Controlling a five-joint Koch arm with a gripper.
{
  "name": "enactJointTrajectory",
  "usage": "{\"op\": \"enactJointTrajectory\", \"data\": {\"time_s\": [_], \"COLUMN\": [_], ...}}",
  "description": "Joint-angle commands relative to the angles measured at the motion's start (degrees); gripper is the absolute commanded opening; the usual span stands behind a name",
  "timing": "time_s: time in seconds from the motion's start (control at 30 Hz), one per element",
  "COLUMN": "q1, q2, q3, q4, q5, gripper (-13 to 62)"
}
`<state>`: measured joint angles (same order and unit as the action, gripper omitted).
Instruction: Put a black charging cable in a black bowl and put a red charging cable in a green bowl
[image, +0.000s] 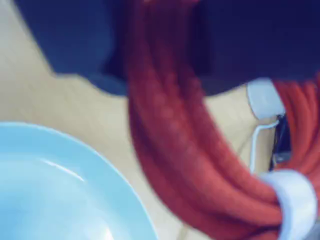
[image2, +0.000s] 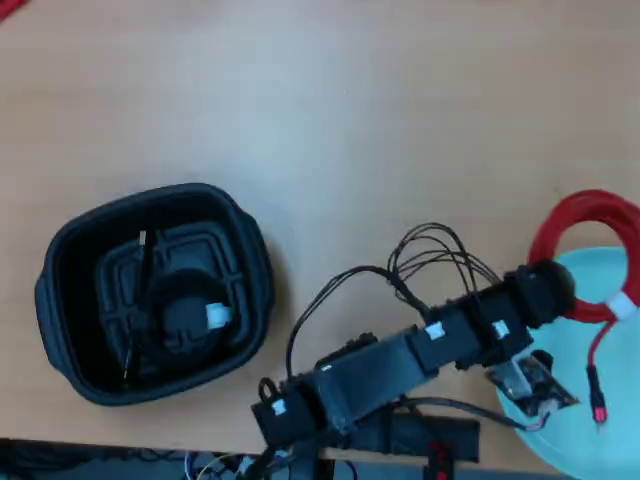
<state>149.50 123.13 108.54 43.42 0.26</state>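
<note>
One arm (image2: 400, 365) stretched rightward, end effector (image2: 556, 285) gripping red charging cable (image2: 580, 225), green bowl (image2: 610, 275) edge

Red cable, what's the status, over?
End effector shut on red charging cable, hanging over green bowl rim. Black charging cable in black bowl. Nothing blocking.

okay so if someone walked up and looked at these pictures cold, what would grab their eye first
Probably the red charging cable, a bright loop hanging from the gripper at the right edge of the overhead view, partly over the pale green bowl; in the wrist view its blurred red strands fill the frame. Next, the black bowl at the left, with the black charging cable already coiled inside.
</note>
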Motion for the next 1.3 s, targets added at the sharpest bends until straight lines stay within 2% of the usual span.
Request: {"op": "enactJointTrajectory", "data": {"time_s": [0.0,0.17,0.3,0.57,1.1,1.2,1.27], "q1": [1.67,6.42,12.48,20.92,20.3,20.21,20.13], "q2": [-3.87,-15.12,-19.34,-19.34,-19.16,-19.34,-19.25], "q3": [-3.6,-3.52,-2.55,5.1,10.02,7.03,4.13], "q4": [-13.45,-19.51,-19.86,-19.86,-18.46,-16.0,-12.66], "q5": [-2.29,-2.29,-2.37,-2.29,-1.85,-1.85,-1.85], "gripper": [-7.8,-7.8,-7.8,-7.8,-7.6,-4.8,0.0]}}
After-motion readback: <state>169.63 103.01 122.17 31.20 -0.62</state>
